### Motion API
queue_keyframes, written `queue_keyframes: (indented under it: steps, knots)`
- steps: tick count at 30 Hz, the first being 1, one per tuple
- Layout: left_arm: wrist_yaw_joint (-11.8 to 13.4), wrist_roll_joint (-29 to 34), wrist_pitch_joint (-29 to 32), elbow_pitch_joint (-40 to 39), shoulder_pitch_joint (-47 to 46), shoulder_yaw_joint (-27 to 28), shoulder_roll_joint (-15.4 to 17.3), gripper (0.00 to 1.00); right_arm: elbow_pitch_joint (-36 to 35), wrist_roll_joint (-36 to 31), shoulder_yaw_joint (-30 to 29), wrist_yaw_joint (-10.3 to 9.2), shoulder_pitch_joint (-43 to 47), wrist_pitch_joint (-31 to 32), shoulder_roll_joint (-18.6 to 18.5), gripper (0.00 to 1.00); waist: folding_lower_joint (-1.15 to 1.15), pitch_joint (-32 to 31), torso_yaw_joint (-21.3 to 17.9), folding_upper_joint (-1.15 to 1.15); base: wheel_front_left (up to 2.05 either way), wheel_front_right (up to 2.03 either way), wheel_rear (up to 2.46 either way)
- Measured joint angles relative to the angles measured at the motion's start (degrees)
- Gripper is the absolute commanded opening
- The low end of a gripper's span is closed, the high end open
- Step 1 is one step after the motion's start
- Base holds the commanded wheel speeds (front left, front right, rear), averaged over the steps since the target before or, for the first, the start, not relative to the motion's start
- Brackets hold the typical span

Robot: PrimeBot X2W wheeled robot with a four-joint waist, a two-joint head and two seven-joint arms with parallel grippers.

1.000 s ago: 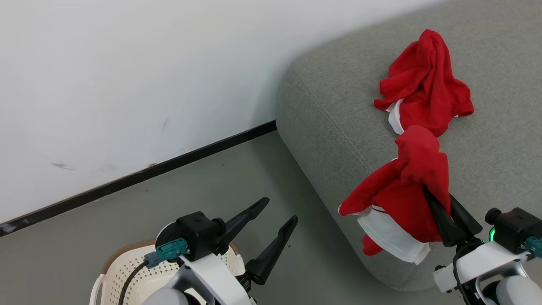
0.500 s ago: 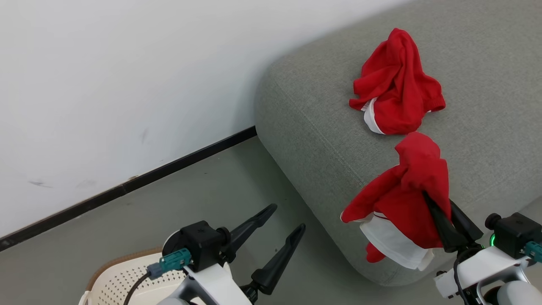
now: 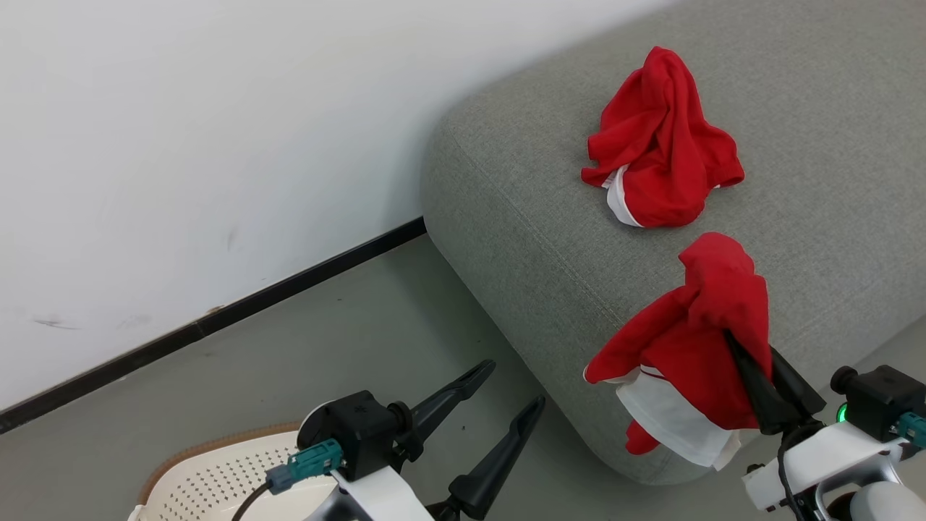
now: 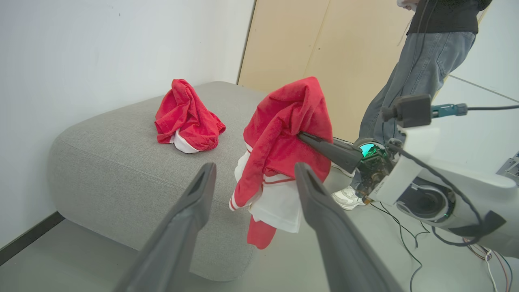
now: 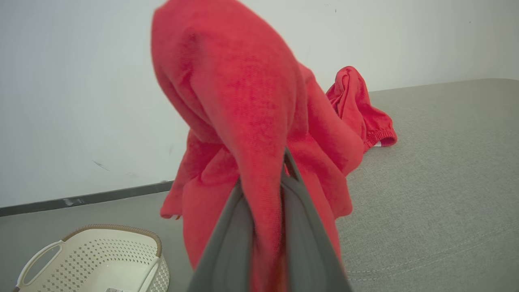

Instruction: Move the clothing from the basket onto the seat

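My right gripper [image 3: 732, 341] is shut on a red garment with a white hem [image 3: 691, 325], which hangs bunched over its fingers above the front edge of the grey seat [image 3: 535, 217]. The held garment [image 4: 284, 138] also hangs in front of the right wrist camera [image 5: 243, 101]. A second red garment [image 3: 662, 152] lies crumpled on the seat top, further back. My left gripper [image 3: 514, 383] is open and empty over the floor, above the cream basket [image 3: 210, 470]. What I see of the basket [image 5: 101, 251] has no clothing in it.
A white wall with a black skirting [image 3: 217, 318] runs behind the grey floor. A person's legs in jeans [image 4: 413, 69] and a white shoe [image 4: 346, 196] stand past the seat's far end. Cables [image 4: 409, 243] trail on the floor there.
The head camera has swung, so the seat and the lying garment sit further left in view. The right gripper still holds its garment, and the left gripper stays open.
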Motion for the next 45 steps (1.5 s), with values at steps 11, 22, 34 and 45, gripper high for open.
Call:
queue_keyframes:
  steps: [11, 22, 34, 45]
  knots:
    - [0.01, 0.89, 0.01, -1.31, 0.01, -1.07, 0.09, 1.0, 2.24, 3.96, -1.71, 0.0, -3.72, 0.0, -0.57, 0.0, 0.0, 1.62, 1.11, 0.0, 0.0, 0.0, 0.0]
    - [0.59, 2.25, 1.05, -2.86, 0.0, -1.67, 0.51, 1.0, 9.6, 11.01, -4.45, 0.0, -14.26, 1.89, -1.43, 0.0, 0.0, 4.23, 3.32, 0.0, 0.0, 0.0, 0.0]
    - [1.01, 3.53, 3.13, -5.55, -0.39, -2.65, 1.41, 1.0, 18.55, 17.51, -12.25, 0.0, -26.61, 5.71, -2.05, 0.0, 0.0, 8.36, 6.6, 0.0, 0.0, 0.0, 0.0]
    - [0.93, 3.88, 5.61, -7.0, -1.69, -3.33, 2.34, 1.0, 26.03, 19.94, -20.13, 0.0, -37.33, 8.15, -3.97, 0.0, 0.0, 13.16, 9.69, 0.0, 0.0, 0.0, 0.0]
